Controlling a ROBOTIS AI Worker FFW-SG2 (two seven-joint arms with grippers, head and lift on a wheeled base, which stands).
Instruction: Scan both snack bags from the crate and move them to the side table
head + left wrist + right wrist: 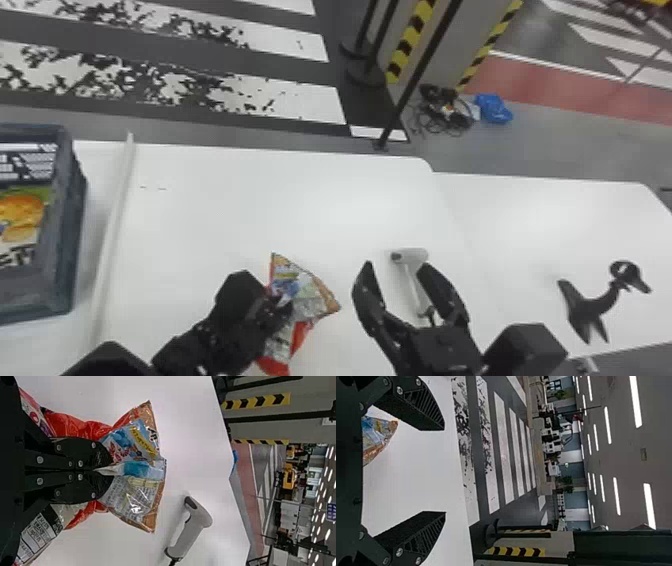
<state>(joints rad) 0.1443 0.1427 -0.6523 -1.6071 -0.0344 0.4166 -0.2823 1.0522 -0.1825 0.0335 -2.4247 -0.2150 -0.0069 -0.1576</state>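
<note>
Above the smooth white bench (pixel 260 200), the left pincer (pixel 285 306) is clamped on a crinkled red, blue and silvery plastic snack bag (pixel 306 302). The right pincer (pixel 396 267) stands spread wide near a pale grey, pistol-shaped plastic scanner (pixel 415 257); a dark blue-grey plastic crate (pixel 67 225) sits well apart, toward the left.

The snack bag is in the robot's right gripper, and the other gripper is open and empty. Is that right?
Not quite. It's the left gripper that holds the snack bag, as the left wrist view shows. The other one, the right gripper, is indeed open and empty.
</note>
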